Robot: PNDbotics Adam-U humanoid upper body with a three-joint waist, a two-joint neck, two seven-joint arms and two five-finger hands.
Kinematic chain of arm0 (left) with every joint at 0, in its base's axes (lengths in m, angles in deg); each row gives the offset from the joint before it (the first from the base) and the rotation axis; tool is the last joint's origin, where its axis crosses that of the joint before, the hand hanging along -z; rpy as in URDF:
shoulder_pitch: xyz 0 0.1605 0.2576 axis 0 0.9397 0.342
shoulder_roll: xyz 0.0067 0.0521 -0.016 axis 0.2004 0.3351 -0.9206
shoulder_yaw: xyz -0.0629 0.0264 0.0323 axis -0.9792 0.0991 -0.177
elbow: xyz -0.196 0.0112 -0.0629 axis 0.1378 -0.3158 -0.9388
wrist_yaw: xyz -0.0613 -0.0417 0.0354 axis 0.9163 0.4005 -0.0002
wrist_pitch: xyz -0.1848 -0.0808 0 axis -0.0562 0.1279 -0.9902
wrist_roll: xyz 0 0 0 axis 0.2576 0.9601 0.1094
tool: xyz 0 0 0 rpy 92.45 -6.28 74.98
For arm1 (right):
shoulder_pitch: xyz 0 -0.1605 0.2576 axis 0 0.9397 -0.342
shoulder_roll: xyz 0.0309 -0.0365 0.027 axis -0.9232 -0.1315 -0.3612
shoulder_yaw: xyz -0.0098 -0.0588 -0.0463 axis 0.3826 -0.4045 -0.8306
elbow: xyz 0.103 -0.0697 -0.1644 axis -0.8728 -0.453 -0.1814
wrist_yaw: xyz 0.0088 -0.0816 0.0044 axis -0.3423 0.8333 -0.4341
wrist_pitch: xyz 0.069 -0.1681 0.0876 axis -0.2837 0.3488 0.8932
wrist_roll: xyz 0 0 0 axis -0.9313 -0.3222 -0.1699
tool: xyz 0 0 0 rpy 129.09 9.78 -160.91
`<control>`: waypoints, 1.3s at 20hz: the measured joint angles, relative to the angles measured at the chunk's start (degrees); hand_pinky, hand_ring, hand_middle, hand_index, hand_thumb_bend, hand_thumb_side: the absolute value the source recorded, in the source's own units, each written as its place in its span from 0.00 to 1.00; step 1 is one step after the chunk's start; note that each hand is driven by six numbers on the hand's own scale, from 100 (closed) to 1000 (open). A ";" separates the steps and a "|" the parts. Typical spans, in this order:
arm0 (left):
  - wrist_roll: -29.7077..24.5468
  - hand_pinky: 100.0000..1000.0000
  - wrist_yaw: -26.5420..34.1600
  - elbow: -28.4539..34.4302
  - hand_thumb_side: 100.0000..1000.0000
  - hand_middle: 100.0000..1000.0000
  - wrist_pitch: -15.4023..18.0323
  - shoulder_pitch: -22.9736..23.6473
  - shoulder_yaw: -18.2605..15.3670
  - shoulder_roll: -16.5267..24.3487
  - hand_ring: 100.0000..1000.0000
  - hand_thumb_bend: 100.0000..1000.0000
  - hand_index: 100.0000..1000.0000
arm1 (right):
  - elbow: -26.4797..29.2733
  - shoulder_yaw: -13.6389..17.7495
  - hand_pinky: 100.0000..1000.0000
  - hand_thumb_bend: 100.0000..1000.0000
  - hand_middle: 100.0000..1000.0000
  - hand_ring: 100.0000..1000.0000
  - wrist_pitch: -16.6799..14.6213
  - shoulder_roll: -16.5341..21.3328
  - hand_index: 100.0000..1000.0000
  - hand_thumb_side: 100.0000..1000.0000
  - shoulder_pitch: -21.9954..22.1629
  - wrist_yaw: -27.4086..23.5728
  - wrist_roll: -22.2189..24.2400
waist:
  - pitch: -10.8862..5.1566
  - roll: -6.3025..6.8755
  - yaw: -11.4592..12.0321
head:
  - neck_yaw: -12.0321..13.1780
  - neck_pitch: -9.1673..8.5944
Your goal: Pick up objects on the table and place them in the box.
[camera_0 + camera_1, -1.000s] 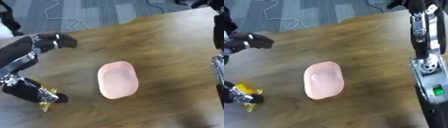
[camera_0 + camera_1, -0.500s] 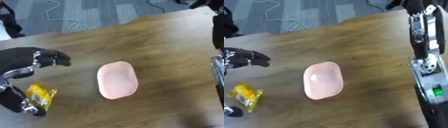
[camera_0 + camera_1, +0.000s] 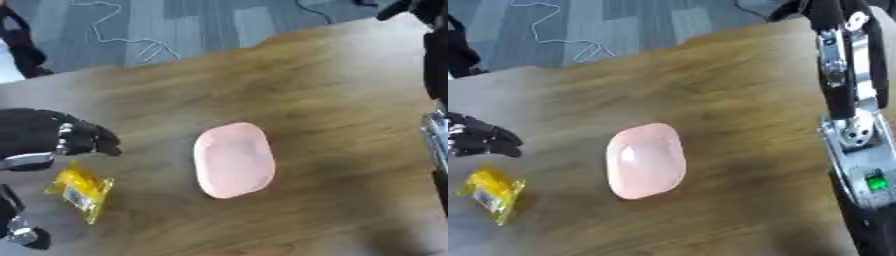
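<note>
A pink rounded square container (image 3: 232,160) lies in the middle of the wooden table (image 3: 332,100). A yellow packet (image 3: 80,191) rests flat at the left, well apart from it. My left hand (image 3: 48,139) hovers just above and behind the packet, its fingers bent loosely downward with nothing between them. The black forearm runs off the left edge. My right arm (image 3: 850,115) stands along the right edge, and its hand (image 3: 833,12) shows dark at the top right corner, far from both objects.
Beyond the table's far edge is grey carpet with a white cable (image 3: 131,35) lying on it. A dark object (image 3: 22,50) stands at the far left on the floor. Bare wood lies between the container and the right arm.
My left hand has come down and toward the left edge, ending just above the yellow packet. The arm uncovered the packet, which stays put. The pink container has not moved.
</note>
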 measured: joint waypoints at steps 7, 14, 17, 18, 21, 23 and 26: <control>4.21 0.57 -1.32 -2.85 0.18 0.69 -1.13 -1.01 0.02 -3.25 0.64 0.94 0.82 | 0.00 0.02 0.51 0.00 0.73 0.65 -0.02 0.00 0.82 0.92 0.02 -0.01 -0.02 | 0.00 -0.08 -0.20 | -0.01 0.00; 8.68 0.55 -2.10 -10.57 0.17 0.62 0.05 -1.70 0.75 -7.69 0.60 0.93 0.80 | 0.00 0.13 0.51 0.00 0.72 0.65 -0.15 -0.01 0.82 0.91 0.02 -0.07 -0.17 | 0.00 -0.08 -0.49 | -0.01 0.00; 9.37 0.54 -2.03 -12.91 0.15 0.62 1.16 -2.02 1.13 -8.53 0.60 0.92 0.79 | 0.00 0.26 0.50 0.00 0.72 0.65 -0.26 -0.02 0.82 0.91 0.02 -0.23 -0.30 | 0.00 -0.08 -0.50 | -0.01 0.03; 9.49 0.54 -2.04 -13.60 0.15 0.62 1.51 -2.03 1.20 -8.67 0.60 0.92 0.79 | 0.00 0.32 0.50 0.00 0.72 0.65 -0.28 -0.02 0.82 0.91 0.02 -0.25 -0.31 | 0.00 -0.08 -0.51 | -0.01 0.04; 9.53 0.55 -2.16 -15.27 0.14 0.62 2.40 -2.22 1.50 -8.67 0.60 0.92 0.79 | 0.00 0.34 0.50 0.00 0.72 0.65 -0.36 -0.02 0.81 0.91 0.02 -0.27 -0.40 | 0.01 -0.08 -0.57 | -0.01 0.07; 9.36 0.56 -2.30 -16.08 0.13 0.63 2.84 -2.24 1.73 -8.67 0.60 0.92 0.79 | 0.00 0.34 0.50 0.00 0.72 0.65 -0.38 -0.02 0.81 0.91 0.02 -0.31 -0.42 | 0.02 -0.08 -0.60 | -0.01 0.20; 8.60 0.58 -2.36 -16.96 0.14 0.65 3.42 -2.21 2.19 -8.45 0.62 0.92 0.80 | 0.00 0.34 0.50 0.00 0.72 0.65 -0.39 -0.02 0.81 0.91 0.01 -0.40 -0.43 | 0.03 -0.05 -0.61 | -0.01 0.33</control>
